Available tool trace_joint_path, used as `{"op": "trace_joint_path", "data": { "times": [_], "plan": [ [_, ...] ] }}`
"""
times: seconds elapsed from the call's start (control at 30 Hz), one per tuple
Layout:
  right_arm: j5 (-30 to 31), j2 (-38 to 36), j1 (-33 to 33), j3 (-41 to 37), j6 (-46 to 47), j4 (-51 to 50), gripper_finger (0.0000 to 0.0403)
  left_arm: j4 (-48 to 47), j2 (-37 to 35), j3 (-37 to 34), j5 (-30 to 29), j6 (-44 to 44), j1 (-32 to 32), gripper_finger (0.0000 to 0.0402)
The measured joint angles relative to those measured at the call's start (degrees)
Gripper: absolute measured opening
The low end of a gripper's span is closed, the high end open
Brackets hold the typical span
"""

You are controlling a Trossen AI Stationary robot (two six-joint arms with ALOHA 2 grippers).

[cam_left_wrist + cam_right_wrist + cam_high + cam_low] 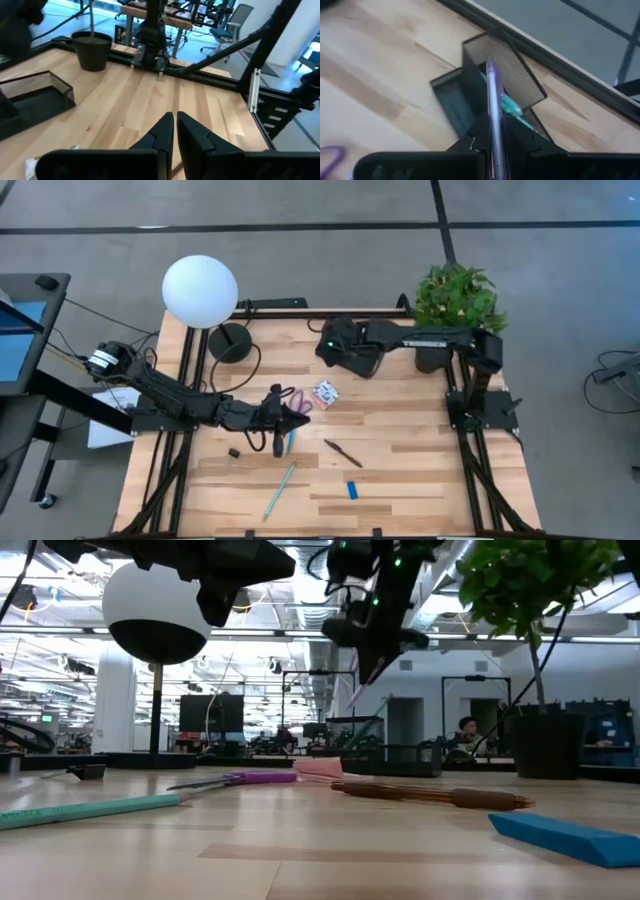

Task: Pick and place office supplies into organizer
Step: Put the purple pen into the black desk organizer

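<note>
Right gripper [492, 142] clamped on a pink pen [492, 100], tip aimed into the organizer [515, 75] w/ a teal pen already inside. Left gripper [175, 132], fingers together & empty, hovers near the scissors [292, 402], probably next pick.

- The table [420, 450] is pale wood planks, smooth with a satin sheen.
- The organizer [515, 75] is fine black wire mesh, matt.
- The pink pen [493, 107] looks glossy, metallic.
- The lamp globe [200, 290] at 11 o'clock is smooth, matt white.
</note>
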Motion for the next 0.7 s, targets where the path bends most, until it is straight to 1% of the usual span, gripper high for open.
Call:
{"op": "trace_joint_path", "data": {
  "times": [0.1,0.23,0.3,0.37,0.57,0.7],
  "plan": [
    [-0.42,1.49,-1.58,0.74,0.02,-0.72,0.0025,0.13,-0.02,0.0,0.02,0.0,-0.4,0.0016],
    [-0.6,1.35,-2.79,0.87,1.47,-0.66,0.0025,0.12,-0.02,0.0,0.04,0.07,-0.78,0.0016],
    [-0.11,1.36,-2.78,0.87,1.58,-0.71,0.0025,0.14,-0.02,0.0,0.04,0.08,-0.8,0.0016],
    [1.86,1.34,-2.72,0.87,2.41,-0.78,0.0025,0.12,-0.02,0.0,0.04,0.11,-0.8,0.0016],
    [2.18,1.35,-2.76,0.85,3.13,-0.8,0.0025,0.12,-0.02,0.0,0.07,0.04,-0.8,0.0016],
    [1.15,1.34,-2.93,0.85,3.69,-0.96,0.0025,-0.05,-0.02,-0.02,0.11,-0.81,-0.86,0.0016]
  ]
}}
